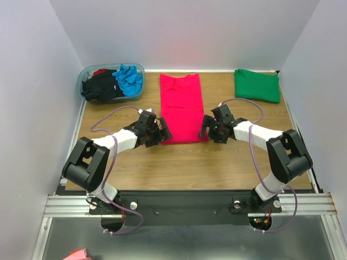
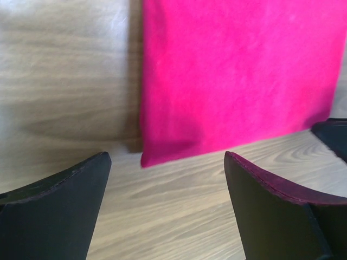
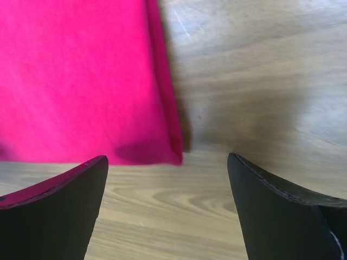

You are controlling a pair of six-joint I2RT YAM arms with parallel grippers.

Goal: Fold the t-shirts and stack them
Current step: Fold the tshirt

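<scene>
Left hand point(image 1: 161, 131): I see its fingers spread wide, holding nothing, low over the bench point(image 1: 190, 168) at the near left corner of the magenta shirt point(image 1: 181, 108)
Right hand point(image 1: 206, 129): spread wide too, empty, at the near right corner
Magenta shirt: folded into a long strip, flat mid-bench between my two hands
Green shirt point(image 1: 257, 85): folded, far right corner
Tub point(image 1: 139, 69): far left, black shirt point(image 1: 100, 88) and turquoise shirt point(image 1: 129, 78) bundled inside
</scene>
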